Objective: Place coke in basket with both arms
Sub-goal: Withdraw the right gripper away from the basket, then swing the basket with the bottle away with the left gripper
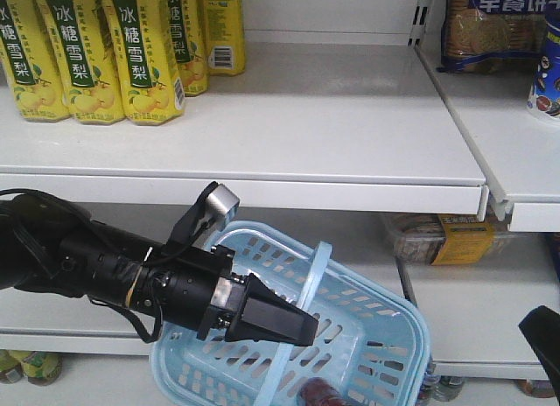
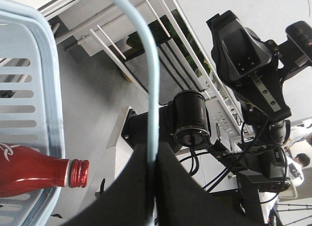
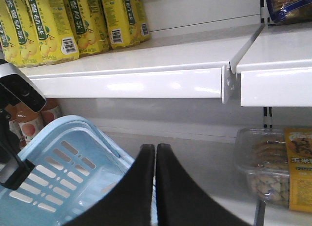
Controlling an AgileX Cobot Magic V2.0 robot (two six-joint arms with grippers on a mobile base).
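Now, left hand [image 2: 155, 155] tight on hoop handle [image 2: 155, 89] of basket [image 2: 52, 89].

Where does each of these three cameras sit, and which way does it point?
Front: on the robot's front, facing the shelves; shows the left arm holding the basket.
Left wrist: on that arm, looking along the left end effector, shut on the basket handle; coke inside.
Right wrist: looks past the shut right end effector at the shelves.
All share the basket.
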